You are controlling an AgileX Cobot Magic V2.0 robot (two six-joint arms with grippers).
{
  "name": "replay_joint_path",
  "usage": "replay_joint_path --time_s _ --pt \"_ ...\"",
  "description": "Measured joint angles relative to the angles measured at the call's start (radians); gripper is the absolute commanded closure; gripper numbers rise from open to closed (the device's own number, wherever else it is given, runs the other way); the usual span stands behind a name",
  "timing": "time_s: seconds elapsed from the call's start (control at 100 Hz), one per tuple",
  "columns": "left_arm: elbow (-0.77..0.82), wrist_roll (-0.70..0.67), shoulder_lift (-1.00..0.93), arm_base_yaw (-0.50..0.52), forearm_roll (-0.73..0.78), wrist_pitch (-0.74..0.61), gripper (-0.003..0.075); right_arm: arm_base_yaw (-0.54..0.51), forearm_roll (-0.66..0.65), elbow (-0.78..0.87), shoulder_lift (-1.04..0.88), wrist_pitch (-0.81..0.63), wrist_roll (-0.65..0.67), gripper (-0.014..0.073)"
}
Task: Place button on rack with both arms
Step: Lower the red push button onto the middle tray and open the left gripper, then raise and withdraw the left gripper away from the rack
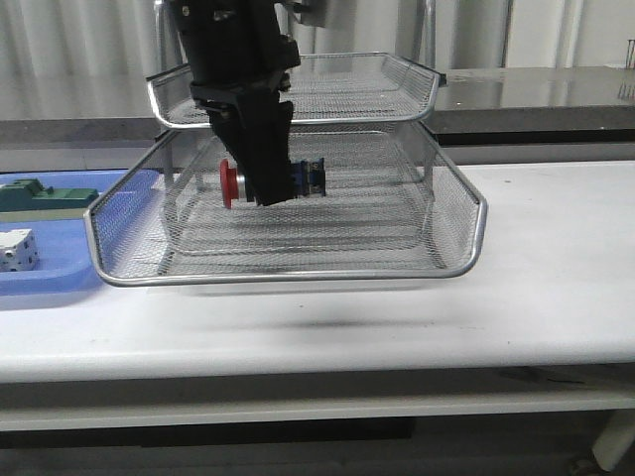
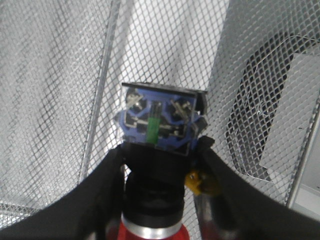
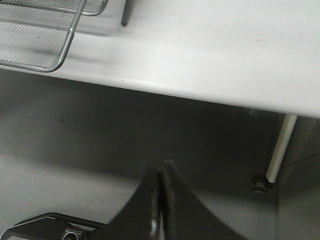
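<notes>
- Left gripper (image 1: pixel 260 193) hung down in front of the rack (image 1: pixel 298 268), its fingers clamped on the button (image 1: pixel 298 181).
- Button lay sideways in the grip: red head (image 1: pixel 227 184) toward the robot's left, blue rear block (image 1: pixel 314 178) toward its right, black middle hidden by the fingers.
- Button sat above the mesh floor of the lower tray; contact with the mesh could not be told from the front view.
- Left wrist view: both black fingers (image 2: pixel 90 200) pressed the button's black body (image 2: pixel 152 185), blue rear block with a green strip (image 2: pixel 159 122) pointed away from the camera, yellow bit (image 2: pixel 199 182) at one finger, red head at the frame edge (image 2: pixel 150 235). Wire mesh (image 2: pixel 60 90) filled the background.
- Rack stood on the white table (image 1: pixel 556 268); upper tier (image 1: pixel 377 84) was partly hidden behind the left arm.
- Blue tray (image 1: pixel 60 273) lay just beside the rack on the robot's left, holding a green block (image 1: pixel 50 196) and a white cube (image 1: pixel 18 248).
- Right gripper (image 3: pixel 161 200) was off the table, over the floor, fingers pressed together with nothing between them.
- Right wrist view caught a corner of the rack (image 3: pixel 55 45), the table edge (image 3: pixel 200 95) and a table leg (image 3: pixel 280 150).
</notes>
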Motion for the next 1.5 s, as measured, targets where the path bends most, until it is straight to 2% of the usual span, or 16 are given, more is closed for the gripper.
replay_joint_path --time_s 0.23,0.69,1.09,1.5 --pt "0.000 0.000 0.000 0.000 0.000 -0.011 0.0520 0.000 0.000 0.000 -0.002 0.000 0.000 0.0664" --pt "0.000 -0.001 0.000 0.000 0.004 -0.015 0.0325 0.000 0.000 0.000 -0.002 0.000 0.000 0.0664" --pt "-0.004 -0.007 -0.015 0.000 0.004 -0.014 0.0320 0.000 0.000 0.000 -0.002 0.000 0.000 0.0664" --pt "-0.006 -0.078 -0.191 0.000 0.004 0.001 0.0321 0.000 0.000 0.000 -0.002 0.000 0.000 0.0664"
